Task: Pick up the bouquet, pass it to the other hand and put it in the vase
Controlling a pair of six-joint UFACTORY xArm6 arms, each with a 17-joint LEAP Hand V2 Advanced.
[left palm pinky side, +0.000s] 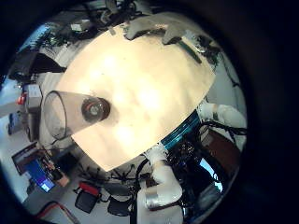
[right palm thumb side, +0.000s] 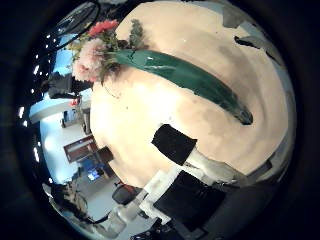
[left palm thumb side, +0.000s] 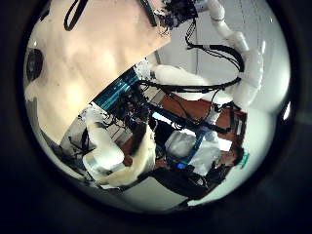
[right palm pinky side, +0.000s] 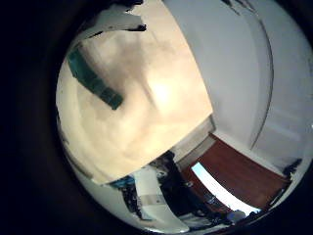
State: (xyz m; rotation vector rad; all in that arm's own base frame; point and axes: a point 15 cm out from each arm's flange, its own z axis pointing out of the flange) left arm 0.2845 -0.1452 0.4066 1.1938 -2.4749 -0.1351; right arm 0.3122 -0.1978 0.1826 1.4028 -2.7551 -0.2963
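Right thumb side palm view — the bouquet [right palm thumb side: 165, 68] lies flat on the table [right palm thumb side: 190, 35], apart from the right hand. Vase [left palm pinky side: 70, 112] stands on the table too — neither hand's finger state can be told.

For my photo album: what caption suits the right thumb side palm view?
Bouquet lying on the table, seen from the robot's palm.

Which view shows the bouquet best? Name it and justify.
The right thumb side palm view: the bouquet lies whole on the table, flowers and wrapped stem. The right little finger side view shows only its stem end; the left views, none.
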